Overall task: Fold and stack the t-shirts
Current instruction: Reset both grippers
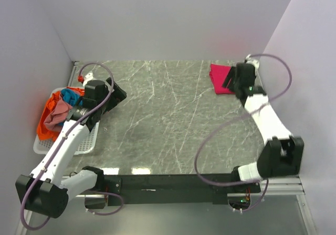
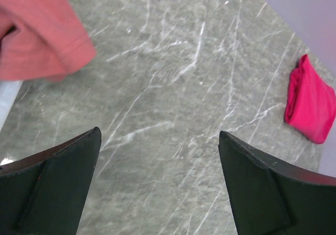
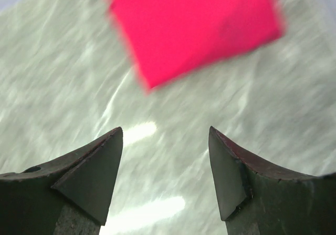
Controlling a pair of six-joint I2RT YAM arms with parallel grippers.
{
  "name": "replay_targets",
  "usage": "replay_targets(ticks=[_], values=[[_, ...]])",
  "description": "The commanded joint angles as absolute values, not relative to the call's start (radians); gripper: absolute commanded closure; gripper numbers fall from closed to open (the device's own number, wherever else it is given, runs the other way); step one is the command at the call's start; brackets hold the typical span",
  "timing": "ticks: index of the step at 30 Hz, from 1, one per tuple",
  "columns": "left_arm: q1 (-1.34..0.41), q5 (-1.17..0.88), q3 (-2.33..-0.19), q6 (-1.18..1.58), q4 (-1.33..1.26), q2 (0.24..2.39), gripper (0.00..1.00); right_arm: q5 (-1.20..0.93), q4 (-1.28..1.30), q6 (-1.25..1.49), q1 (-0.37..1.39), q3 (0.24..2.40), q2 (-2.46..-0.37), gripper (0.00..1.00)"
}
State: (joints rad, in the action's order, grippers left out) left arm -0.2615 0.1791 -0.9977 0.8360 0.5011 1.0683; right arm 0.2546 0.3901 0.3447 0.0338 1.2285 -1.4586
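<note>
Both the left fingers [image 2: 52, 187] and the right fingers [image 3: 89, 177] are held apart. One folded pink t-shirt [image 1: 218, 80] is laid on the desk [image 1: 168, 119].

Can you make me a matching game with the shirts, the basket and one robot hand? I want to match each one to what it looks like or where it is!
Things:
1. magenta-pink shirt
2. orange shirt
3. left gripper
4. basket

Descriptions:
A. white, with slatted sides
B. open, holding nothing
C. folded flat, far right
D. crumpled in a heap, far left

Pairs: 1-C, 2-D, 3-B, 4-A
</note>
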Motion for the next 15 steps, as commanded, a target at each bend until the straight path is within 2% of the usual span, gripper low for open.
replay_targets(ticks=[1, 6, 9, 15], values=[[-0.264, 0.196, -0.954, 0.859, 0.486, 1.009, 0.01, 0.215, 0.273, 0.454, 0.086, 1.025, -1.246, 0.27], [-0.264, 0.245, -0.917, 0.857, 0.486, 0.947, 0.01, 0.13, 0.149, 0.471, 0.12, 0.751, -1.02, 0.27], [-0.264, 0.249, -0.896, 0.859, 0.463, 0.917, 0.01, 0.133, 0.112, 0.439, 0.12, 0.658, -0.901, 0.27], [-0.264, 0.279, -0.905, 0.868, 0.505, 0.922, 0.01, 0.192, 0.101, 0.429, 0.12, 0.618, -0.783, 0.25]])
